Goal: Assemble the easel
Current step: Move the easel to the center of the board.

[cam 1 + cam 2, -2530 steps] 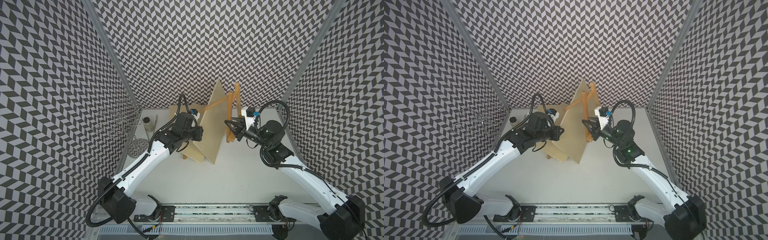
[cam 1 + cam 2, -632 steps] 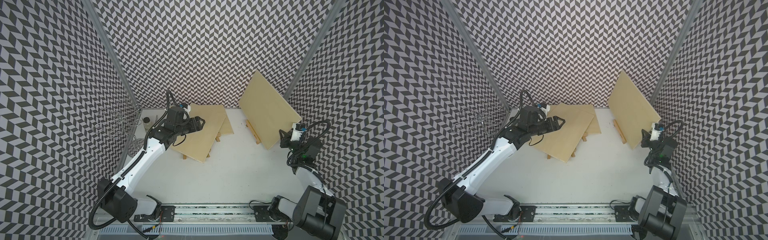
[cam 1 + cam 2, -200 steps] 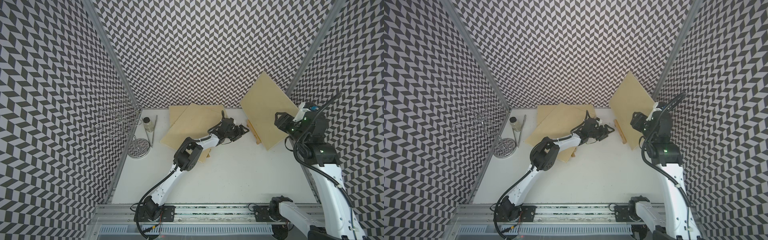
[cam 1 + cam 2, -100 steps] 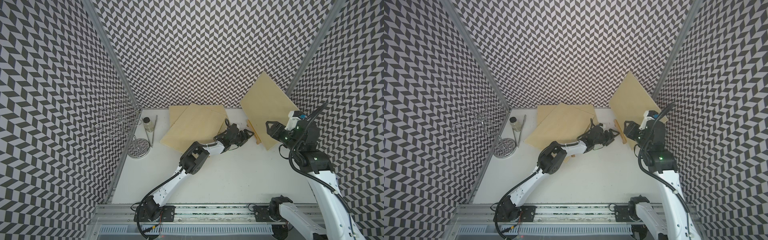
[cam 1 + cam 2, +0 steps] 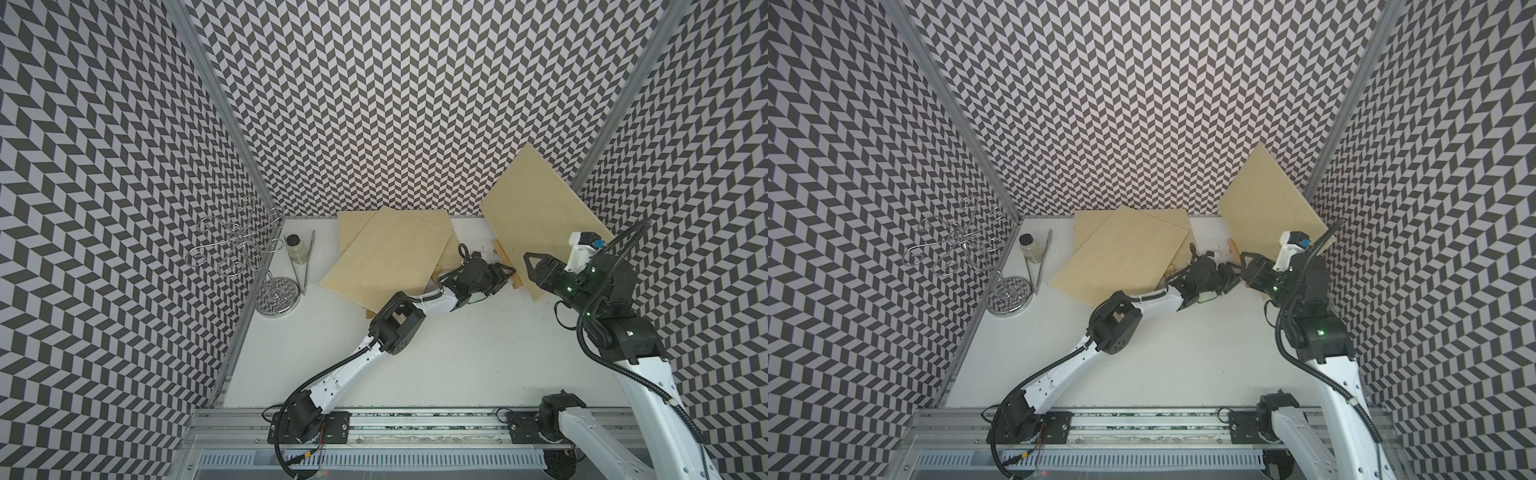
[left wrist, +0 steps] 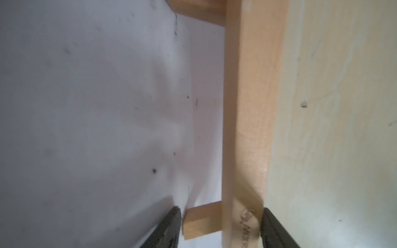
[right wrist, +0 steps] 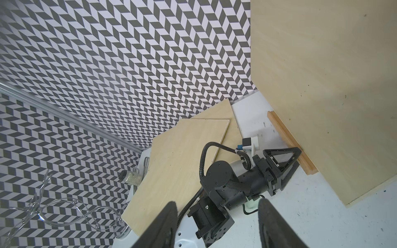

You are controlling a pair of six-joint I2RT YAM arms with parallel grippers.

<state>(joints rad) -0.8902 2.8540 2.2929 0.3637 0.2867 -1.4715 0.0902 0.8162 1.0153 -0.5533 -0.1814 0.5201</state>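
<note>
The easel stands at the back right, mostly hidden behind the plywood board [image 5: 536, 216] [image 5: 1266, 208] leaning on it. Its wooden ledge [image 5: 500, 253] [image 5: 1233, 247] runs along the board's lower edge. My left gripper [image 5: 505, 276] [image 5: 1231, 276] lies low on the table at the ledge's near end. In the left wrist view the gripper [image 6: 221, 223] is open around the ledge [image 6: 249, 107] and a short cross stub [image 6: 202, 219]. My right gripper [image 5: 530, 270] [image 7: 218, 214] hovers open much higher, by the board, holding nothing.
Two more plywood boards [image 5: 390, 257] lie overlapped flat at the back middle, on wooden strips. A small jar [image 5: 296, 248], a metal rod [image 5: 309, 257] and a wire stand [image 5: 274, 291] sit by the left wall. Patterned walls close in three sides.
My left gripper slid right to the easel's ledge and its jaws opened around it. The right arm swung right and slightly down, closer to the board's lower edge.
</note>
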